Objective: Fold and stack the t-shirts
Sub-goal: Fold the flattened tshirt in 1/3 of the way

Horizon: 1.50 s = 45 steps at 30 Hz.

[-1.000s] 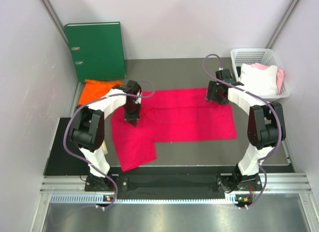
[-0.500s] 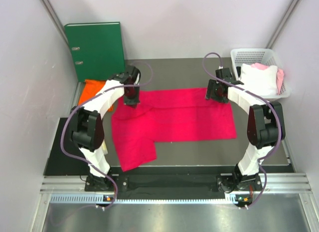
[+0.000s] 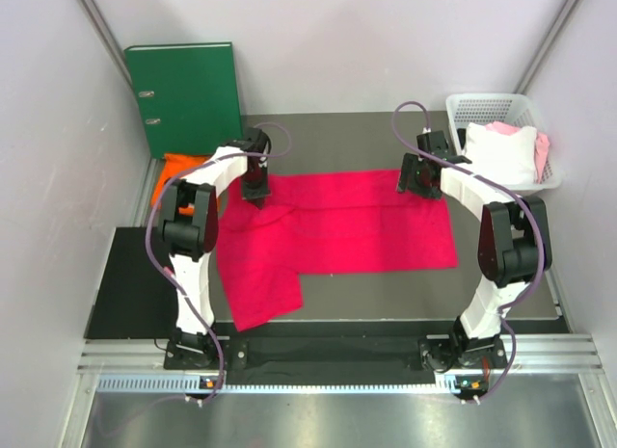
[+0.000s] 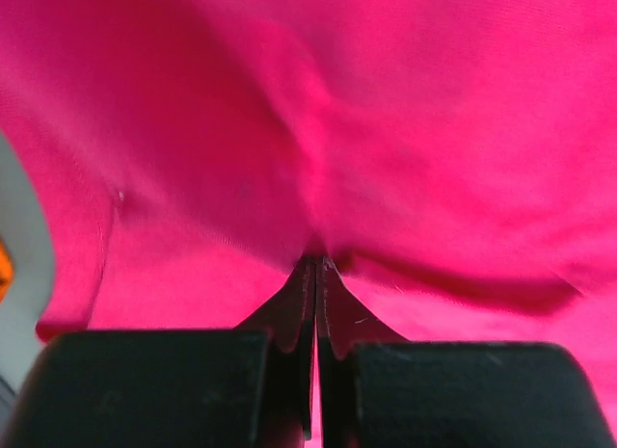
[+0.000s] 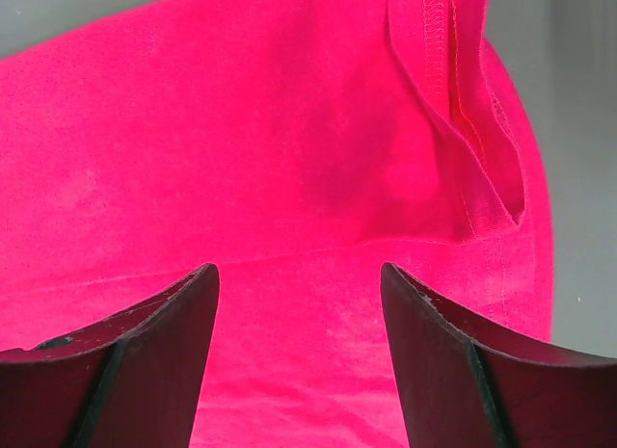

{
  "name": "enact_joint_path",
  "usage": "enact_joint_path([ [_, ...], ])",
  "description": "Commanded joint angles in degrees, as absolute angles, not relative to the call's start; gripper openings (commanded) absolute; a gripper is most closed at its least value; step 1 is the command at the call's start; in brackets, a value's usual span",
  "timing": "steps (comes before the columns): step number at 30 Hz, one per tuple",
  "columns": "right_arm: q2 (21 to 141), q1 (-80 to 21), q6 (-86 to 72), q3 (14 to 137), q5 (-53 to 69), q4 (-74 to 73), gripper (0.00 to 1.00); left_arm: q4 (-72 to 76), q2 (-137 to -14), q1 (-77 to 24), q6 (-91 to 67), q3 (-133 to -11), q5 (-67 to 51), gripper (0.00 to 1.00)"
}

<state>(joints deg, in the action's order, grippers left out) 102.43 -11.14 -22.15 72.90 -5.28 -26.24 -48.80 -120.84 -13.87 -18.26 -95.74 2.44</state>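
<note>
The crimson-pink t-shirt point(image 3: 337, 231) lies spread on the desk point(image 3: 337, 140). The left arm is stretched forward, and its left tool point(image 4: 316, 275) pinches a fold at the shirt's far left edge. The right tool point(image 5: 299, 275) is spread wide over the far right corner. The orange t-shirt point(image 3: 176, 167) lies left of the left arm.

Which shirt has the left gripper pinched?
The crimson-pink t-shirt, spread mid-table: the left gripper is shut on its far-left edge. The orange t-shirt lies ungripped beside the green binder.

left gripper point(image 3: 256, 197) moved to crimson shirt point(image 3: 347, 226) far edge, elbow raised
</note>
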Motion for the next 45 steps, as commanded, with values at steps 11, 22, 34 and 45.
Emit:
enact_joint_path([
  [11, 102.83, -12.04, -22.06, 74.18, -4.84, -25.32, 0.68, -46.76, -116.2, -13.18, -18.63, -91.78, -3.25, 0.0],
  [22, 105.03, -11.95, -22.06, 76.11, -3.78, -25.49, 0.68, -43.77, -109.78, -14.24, -16.53, -81.04, -9.75, 0.0],
  [34, 104.68, -11.34, -22.5, 76.2, -4.13, -25.49, 0.68, -46.23, -111.71, -21.97, -12.22, -80.42, -14.78, 0.0],
  [45, 97.13, -1.95, -26.28, 68.56, -2.03, -24.78, 0.71, -47.9, -103.36, -18.29, -15.12, -79.37, -6.25, 0.18],
])
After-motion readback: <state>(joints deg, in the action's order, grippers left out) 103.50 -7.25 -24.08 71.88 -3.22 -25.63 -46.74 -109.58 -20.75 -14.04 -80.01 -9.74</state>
